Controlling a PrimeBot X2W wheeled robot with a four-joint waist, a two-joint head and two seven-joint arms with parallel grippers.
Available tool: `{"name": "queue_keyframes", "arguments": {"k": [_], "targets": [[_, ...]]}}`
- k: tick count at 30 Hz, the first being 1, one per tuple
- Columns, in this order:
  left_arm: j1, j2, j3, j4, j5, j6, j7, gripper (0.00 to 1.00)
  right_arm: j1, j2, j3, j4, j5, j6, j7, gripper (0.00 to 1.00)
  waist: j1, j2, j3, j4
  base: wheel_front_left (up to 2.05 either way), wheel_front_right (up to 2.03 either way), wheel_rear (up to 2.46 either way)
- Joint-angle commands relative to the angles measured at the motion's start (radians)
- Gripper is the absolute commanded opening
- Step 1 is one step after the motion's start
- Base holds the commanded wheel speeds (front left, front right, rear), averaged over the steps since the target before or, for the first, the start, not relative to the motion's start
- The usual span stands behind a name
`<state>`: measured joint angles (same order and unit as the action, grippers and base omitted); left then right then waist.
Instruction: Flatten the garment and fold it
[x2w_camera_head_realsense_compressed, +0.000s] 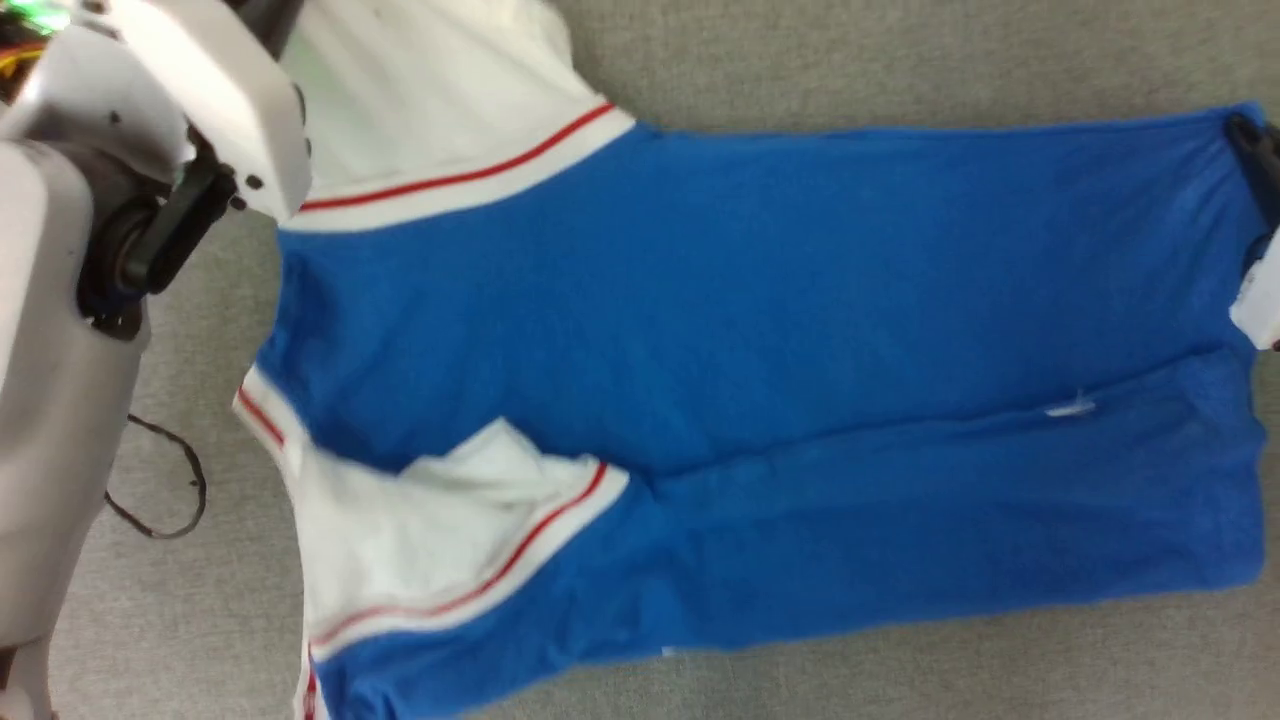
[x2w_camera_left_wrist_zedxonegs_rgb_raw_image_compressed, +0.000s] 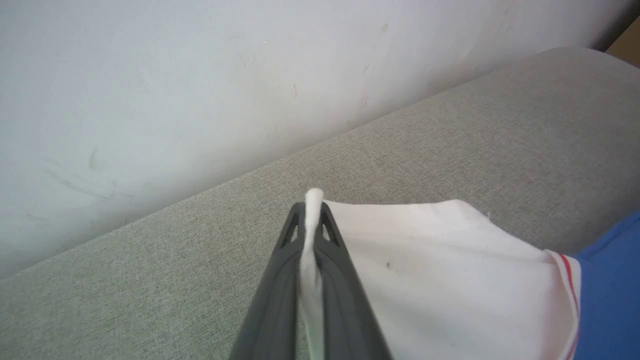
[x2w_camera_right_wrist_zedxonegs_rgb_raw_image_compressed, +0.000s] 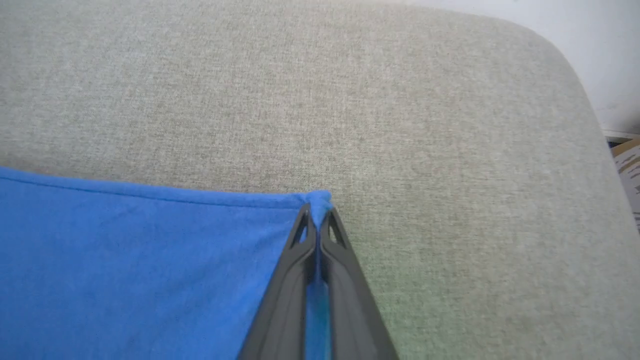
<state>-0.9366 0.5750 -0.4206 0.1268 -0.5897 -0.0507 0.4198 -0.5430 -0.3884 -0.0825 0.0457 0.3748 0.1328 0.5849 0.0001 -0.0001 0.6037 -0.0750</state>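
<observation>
The garment (x2w_camera_head_realsense_compressed: 760, 330), a bright blue shirt with white, red-striped sleeves, lies spread across the grey cushion, its near long edge folded over. In the left wrist view my left gripper (x2w_camera_left_wrist_zedxonegs_rgb_raw_image_compressed: 311, 210) is shut on the edge of the far white sleeve (x2w_camera_left_wrist_zedxonegs_rgb_raw_image_compressed: 450, 270), with cloth pinched up between the fingers. My right gripper (x2w_camera_right_wrist_zedxonegs_rgb_raw_image_compressed: 316, 207) is shut on the far blue hem corner (x2w_camera_right_wrist_zedxonegs_rgb_raw_image_compressed: 320, 199); in the head view it is the dark shape (x2w_camera_head_realsense_compressed: 1255, 150) at the far right. The near sleeve (x2w_camera_head_realsense_compressed: 440, 540) lies crumpled on the blue body.
The grey cushion (x2w_camera_head_realsense_compressed: 900, 60) runs beyond the shirt, with a pale wall (x2w_camera_left_wrist_zedxonegs_rgb_raw_image_compressed: 200, 75) behind it and a rounded corner (x2w_camera_right_wrist_zedxonegs_rgb_raw_image_compressed: 560, 60) at the right. My left arm's pale body (x2w_camera_head_realsense_compressed: 60, 400) stands at the left edge, with a thin dark cable loop (x2w_camera_head_realsense_compressed: 170, 490) beside it.
</observation>
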Motion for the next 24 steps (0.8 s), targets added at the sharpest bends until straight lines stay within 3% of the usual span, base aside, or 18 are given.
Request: {"name": "queue_keyframes", "arguments": {"k": [1,8,17,24], "targets": [[0.032,0.003,0.023,-0.017,-0.01,0.011,-0.042,0.0,0.022,-0.006,-0.011,-0.005,-0.001,-0.002,-0.02,0.0,-0.0001,0.0001,-0.045,0.004,0.0,0.0,0.0],[0.22,0.022,0.082,-0.125,-0.05,0.043,-0.169,0.0,0.14,0.003,-0.056,-0.06,0.002,-0.002,-0.077,0.0,-0.0001,0.0001,-0.158,0.017,0.0,0.0,0.0],[0.579,0.045,0.142,-0.33,-0.097,0.128,-0.269,0.0,0.346,0.059,-0.112,-0.155,0.018,-0.002,-0.105,0.0,-0.0001,0.0001,-0.275,0.025,0.0,0.0,0.0],[0.822,0.015,0.141,-0.38,-0.136,0.172,-0.33,0.0,0.497,0.127,-0.138,-0.161,0.026,-0.002,-0.119,0.0,-0.0001,0.0001,-0.313,0.032,0.0,0.0,0.0]]}}
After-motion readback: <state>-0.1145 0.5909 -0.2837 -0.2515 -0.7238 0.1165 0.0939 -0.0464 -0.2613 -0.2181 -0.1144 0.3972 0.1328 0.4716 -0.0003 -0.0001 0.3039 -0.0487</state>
